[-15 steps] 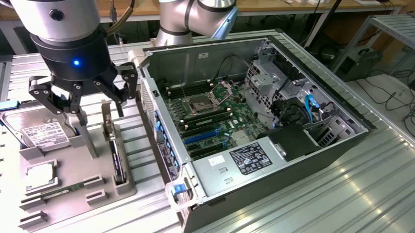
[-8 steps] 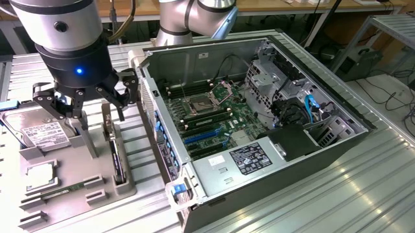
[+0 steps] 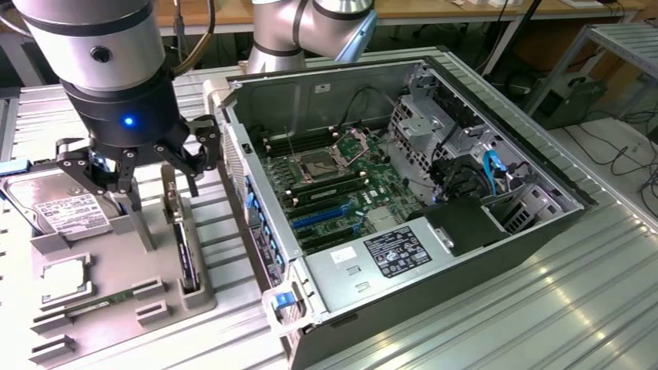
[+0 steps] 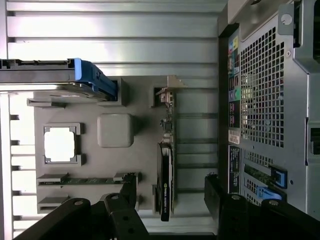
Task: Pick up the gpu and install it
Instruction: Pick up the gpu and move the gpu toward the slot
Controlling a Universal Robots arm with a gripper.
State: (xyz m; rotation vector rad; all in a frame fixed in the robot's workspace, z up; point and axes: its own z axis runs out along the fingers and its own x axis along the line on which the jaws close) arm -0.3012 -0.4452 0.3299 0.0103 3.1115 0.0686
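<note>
The gpu (image 3: 186, 250) is a thin dark card standing on edge in a slot of the grey holder tray (image 3: 154, 266), with its pale metal bracket (image 3: 169, 193) at the far end. My gripper (image 3: 156, 185) hangs open just above the bracket end, its fingers apart on either side of the card's line and not touching it. In the wrist view the gpu (image 4: 166, 175) runs between my two black fingertips (image 4: 127, 187), and my gripper (image 4: 170, 184) straddles it from above, holding nothing.
The open computer case (image 3: 411, 177) lies at the exterior view's right, motherboard up, with blue card slots (image 3: 319, 216). On the tray sit a hard drive (image 3: 62, 212), a CPU (image 3: 64, 277) and a green memory stick (image 3: 108, 299). The case's rear grille (image 4: 270, 100) stands close beside the tray.
</note>
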